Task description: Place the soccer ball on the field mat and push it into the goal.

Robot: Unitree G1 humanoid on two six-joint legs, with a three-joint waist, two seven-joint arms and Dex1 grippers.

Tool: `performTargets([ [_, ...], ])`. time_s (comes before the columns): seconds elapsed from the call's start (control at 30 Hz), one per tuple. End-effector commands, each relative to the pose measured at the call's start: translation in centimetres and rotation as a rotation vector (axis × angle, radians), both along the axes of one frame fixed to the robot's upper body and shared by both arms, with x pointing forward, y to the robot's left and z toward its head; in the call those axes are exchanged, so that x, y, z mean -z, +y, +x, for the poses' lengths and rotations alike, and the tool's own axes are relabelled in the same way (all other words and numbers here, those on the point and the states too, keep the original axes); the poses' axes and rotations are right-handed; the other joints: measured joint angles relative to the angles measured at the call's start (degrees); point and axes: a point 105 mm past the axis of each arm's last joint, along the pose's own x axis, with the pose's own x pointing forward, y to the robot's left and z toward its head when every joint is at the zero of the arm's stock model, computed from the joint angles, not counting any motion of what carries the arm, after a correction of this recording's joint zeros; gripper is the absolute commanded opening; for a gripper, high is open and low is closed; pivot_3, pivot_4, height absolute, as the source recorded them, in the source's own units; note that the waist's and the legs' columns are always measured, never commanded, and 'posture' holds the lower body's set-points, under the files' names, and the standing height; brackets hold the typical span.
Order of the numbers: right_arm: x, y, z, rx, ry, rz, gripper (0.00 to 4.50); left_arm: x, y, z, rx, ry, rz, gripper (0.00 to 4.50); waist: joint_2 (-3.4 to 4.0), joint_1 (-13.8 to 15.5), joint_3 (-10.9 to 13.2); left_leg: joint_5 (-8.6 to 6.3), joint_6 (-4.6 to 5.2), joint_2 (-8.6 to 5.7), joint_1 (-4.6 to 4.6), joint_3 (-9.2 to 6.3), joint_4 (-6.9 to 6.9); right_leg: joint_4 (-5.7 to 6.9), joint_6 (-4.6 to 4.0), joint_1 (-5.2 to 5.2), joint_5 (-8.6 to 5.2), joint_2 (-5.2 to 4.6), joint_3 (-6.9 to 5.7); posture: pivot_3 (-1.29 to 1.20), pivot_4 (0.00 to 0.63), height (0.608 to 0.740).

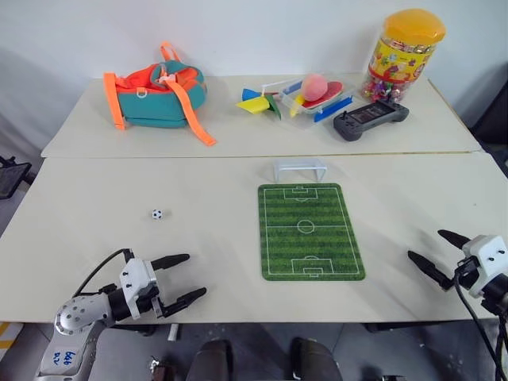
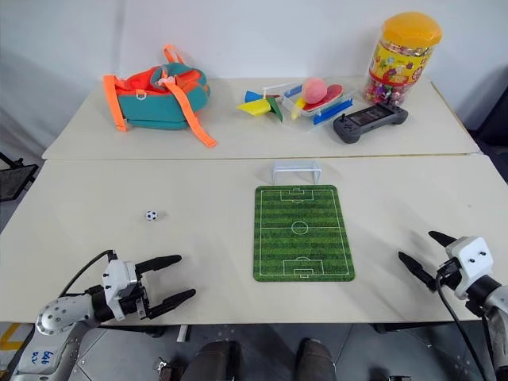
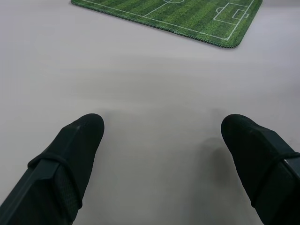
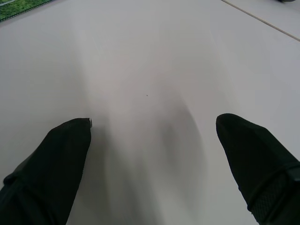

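Left eye view: left gripper (image 1: 188, 275) spread wide and empty over the table's (image 1: 214, 238) near edge; right gripper (image 1: 431, 250) likewise. Ball (image 1: 157, 213) sits on bare table beyond the left gripper, well left of the mat (image 1: 309, 230), goal (image 1: 300, 169) just beyond its far end.

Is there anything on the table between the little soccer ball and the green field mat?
No. Between the soccer ball and the field mat there is just bare table, as the left eye view shows.
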Motion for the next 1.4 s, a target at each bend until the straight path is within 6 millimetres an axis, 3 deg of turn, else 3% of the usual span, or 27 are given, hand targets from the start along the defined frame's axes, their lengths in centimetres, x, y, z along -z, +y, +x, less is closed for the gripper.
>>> performTargets([
  [0.03, -0.6, -0.6, -0.4, -0.005, -0.009, -0.014, 4.5, -0.6, -0.4, 0.0, 0.007, -0.026, 0.004, 4.49, 0.0, 0.0, 0.0, 0.0, 0.0, 0.0, 0.0, 0.0, 0.0, 0.0, 0.0, 0.0, 0.0, 0.0, 0.0, 0.0, 0.15, 0.74],
  [0.97, -2.4, 0.7, -0.7, -0.104, -0.029, 0.025, 4.5, -4.1, -0.9, 0.4, -0.063, -0.145, -0.02, 4.49, 0.0, 0.4, 0.0, 0.0, 0.0, 0.0, -0.01, 0.04, 0.03, 0.03, 0.0, -0.04, 0.0, 0.01, 0.04, 0.0, 0.15, 0.74],
  [1.13, -4.3, 2.5, -1.5, -0.227, -0.096, 0.056, 4.5, -5.8, -0.1, 2.1, -0.149, -0.154, -0.052, 4.49, 0.01, 0.5, 0.0, 0.0, 0.0, 0.01, -0.02, 0.04, 0.05, 0.06, -0.01, -0.04, 0.01, 0.01, 0.05, 0.0, 0.15, 0.74],
  [1.27, -6.6, 5.1, -3.3, -0.414, -0.149, 0.136, 4.5, -7.2, 2.4, 5.4, -0.392, -0.16, -0.023, 4.49, -0.01, 0.7, 0.0, 0.0, 0.0, 0.01, -0.02, 0.01, 0.05, 0.1, 0.01, -0.03, 0.01, 0.02, 0.05, 0.0, 0.15, 0.74],
  [1.4, -7.0, 5.7, -3.3, -0.442, -0.138, 0.134, 4.5, -7.9, 4.0, 8.1, -0.572, -0.118, -0.039, 4.49, -0.11, 0.7, 0.0, 0.0, 0.01, 0.01, -0.01, -0.01, 0.13, 0.12, 0.04, 0.03, 0.04, 0.02, 0.05, 0.0, 0.15, 0.74],
])
